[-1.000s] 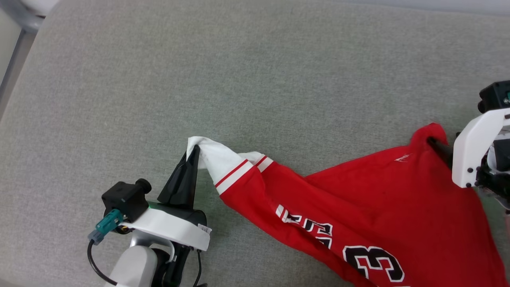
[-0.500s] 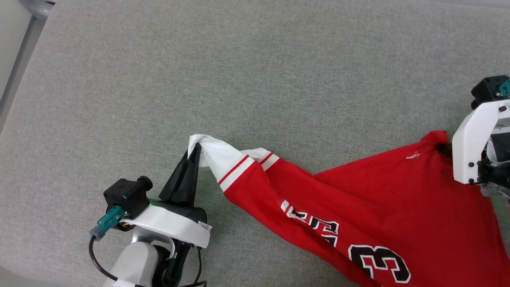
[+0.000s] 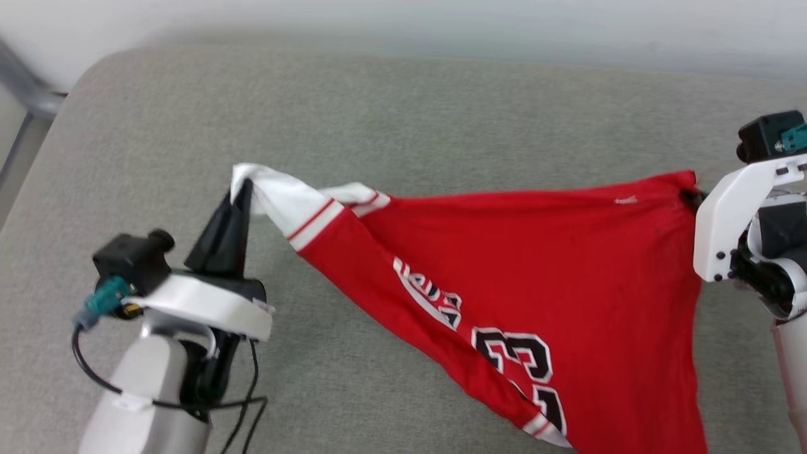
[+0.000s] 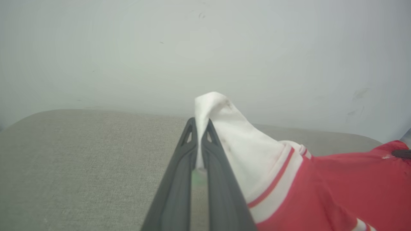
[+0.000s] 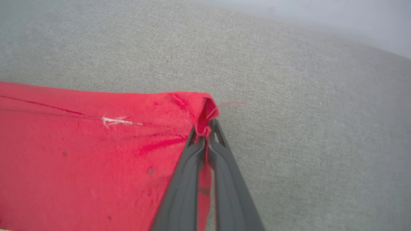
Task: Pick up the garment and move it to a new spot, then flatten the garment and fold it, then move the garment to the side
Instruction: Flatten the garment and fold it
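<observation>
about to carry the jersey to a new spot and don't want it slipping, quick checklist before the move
1. left gripper shut on white sleeve end: ok
2. right gripper shut on red corner: ok
3. jersey top edge stretched between grippers: ok
4. jersey spread flat: not ok, hangs as a slanted triangle
5. jersey lifted off the cushion: cannot tell, it runs past the head view's bottom edge

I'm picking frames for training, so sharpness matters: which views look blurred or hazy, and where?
Head view: slight motion smear across the garment lettering and the grey cushion weave. Left wrist view: pale and hazy, soft throughout, green glow between the fingers of the left gripper. Right wrist view: sharpest, weave crisp; the right gripper looks soft up close.
</observation>
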Tool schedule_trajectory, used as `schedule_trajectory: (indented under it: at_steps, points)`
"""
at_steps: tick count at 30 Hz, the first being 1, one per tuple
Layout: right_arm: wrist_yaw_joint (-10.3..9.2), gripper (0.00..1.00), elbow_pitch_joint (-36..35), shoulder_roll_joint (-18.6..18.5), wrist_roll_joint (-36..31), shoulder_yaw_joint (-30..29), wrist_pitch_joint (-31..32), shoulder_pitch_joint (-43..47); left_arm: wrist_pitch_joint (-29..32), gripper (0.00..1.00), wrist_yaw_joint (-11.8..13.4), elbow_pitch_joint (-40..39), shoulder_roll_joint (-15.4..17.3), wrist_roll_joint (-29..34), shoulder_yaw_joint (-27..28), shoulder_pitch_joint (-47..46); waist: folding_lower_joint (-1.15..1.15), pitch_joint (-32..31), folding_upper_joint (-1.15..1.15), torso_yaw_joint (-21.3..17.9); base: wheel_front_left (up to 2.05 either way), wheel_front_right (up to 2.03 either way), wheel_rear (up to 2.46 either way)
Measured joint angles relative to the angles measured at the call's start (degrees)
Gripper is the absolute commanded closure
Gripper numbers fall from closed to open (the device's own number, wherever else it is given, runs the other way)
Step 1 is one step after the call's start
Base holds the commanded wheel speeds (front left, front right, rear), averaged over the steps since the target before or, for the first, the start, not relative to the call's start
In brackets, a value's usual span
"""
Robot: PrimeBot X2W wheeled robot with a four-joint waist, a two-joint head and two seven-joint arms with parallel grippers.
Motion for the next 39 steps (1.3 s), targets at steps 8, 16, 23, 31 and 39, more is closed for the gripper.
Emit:
schedule_trajectory:
  at_steps: [8,16,23,31,39]
  points:
    - [0.01,1.00,0.24,1.76,-5.53,-2.15,-8.15,-5.49,3.38,1.00,-0.55,4.10,3.42,-1.38,1.26,-12.21,0.00,-3.01,0.00,-4.90,0.00,0.00,0.00]
    - [0.03,1.00,3.71,4.15,-12.41,-6.53,-15.56,-16.81,6.30,1.00,-1.07,11.66,5.66,-2.89,1.51,-28.53,0.00,-1.64,0.00,-7.72,0.00,0.00,0.00]
    - [0.04,1.00,7.58,5.30,-16.70,-8.80,-21.39,-29.17,6.79,1.00,-1.34,18.33,7.73,-2.33,1.08,-44.40,0.00,1.94,0.00,-8.80,0.00,0.00,0.00]
    - [0.05,1.00,12.41,6.01,-19.33,-9.25,-27.07,-41.08,6.10,1.00,-1.43,24.42,9.67,-2.10,0.45,-57.48,0.00,6.54,0.00,-9.61,0.00,0.00,0.00]
    - [0.04,1.00,18.94,7.30,-19.85,-8.91,-31.21,-47.61,5.54,1.00,-1.52,30.38,10.25,-3.65,-0.62,-63.20,0.00,12.16,0.00,-9.68,0.00,0.00,0.00]
